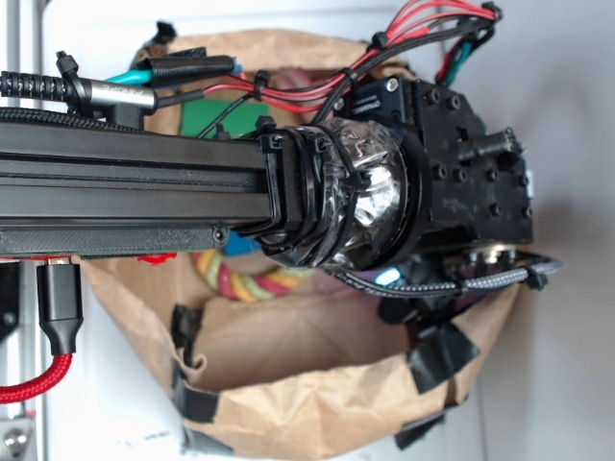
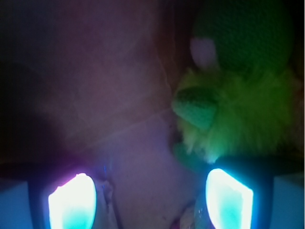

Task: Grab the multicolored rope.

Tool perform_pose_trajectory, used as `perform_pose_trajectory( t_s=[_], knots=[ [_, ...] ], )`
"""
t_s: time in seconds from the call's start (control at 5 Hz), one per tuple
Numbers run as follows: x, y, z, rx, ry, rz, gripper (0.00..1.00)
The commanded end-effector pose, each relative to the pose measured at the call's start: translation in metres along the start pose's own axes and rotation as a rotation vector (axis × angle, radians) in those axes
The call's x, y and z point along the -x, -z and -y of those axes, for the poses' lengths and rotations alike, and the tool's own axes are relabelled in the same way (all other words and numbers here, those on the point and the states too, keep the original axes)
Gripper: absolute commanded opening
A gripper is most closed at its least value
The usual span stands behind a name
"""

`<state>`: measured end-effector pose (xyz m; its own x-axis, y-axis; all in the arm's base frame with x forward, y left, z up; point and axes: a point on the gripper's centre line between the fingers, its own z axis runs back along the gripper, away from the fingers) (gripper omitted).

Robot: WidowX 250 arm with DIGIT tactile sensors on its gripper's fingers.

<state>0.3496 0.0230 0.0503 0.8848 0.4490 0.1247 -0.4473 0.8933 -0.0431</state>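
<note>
- Two glowing fingertip pads [image 2: 72, 202] frame your wrist view; the gripper [image 2: 150, 202] stands released, jaws wide apart, nothing between them.
- Just past the right-hand pad you see a fuzzy green-yellow plush toy [image 2: 238, 105], apart from the pad or nearly touching it; the blur leaves that unclear.
- Your exterior view is mostly filled by the black arm [image 1: 288, 192].
- Beneath it, the thick twisted cord of red, yellow and pale green strands [image 1: 245, 281] curves on the floor of the crumpled brown paper bag [image 1: 317, 403].
</note>
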Motion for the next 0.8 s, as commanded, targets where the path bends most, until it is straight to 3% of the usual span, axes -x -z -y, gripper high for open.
perform_pose_trajectory(
  t_s=[0.0, 0.4, 0.6],
  knots=[
    [0.004, -0.039, -0.012, 0.089, -0.018, 0.066, 1.00],
    [0.029, -0.046, -0.025, 0.137, -0.008, 0.135, 1.00],
    [0.030, -0.037, -0.029, 0.190, -0.015, 0.149, 1.00]
  ],
)
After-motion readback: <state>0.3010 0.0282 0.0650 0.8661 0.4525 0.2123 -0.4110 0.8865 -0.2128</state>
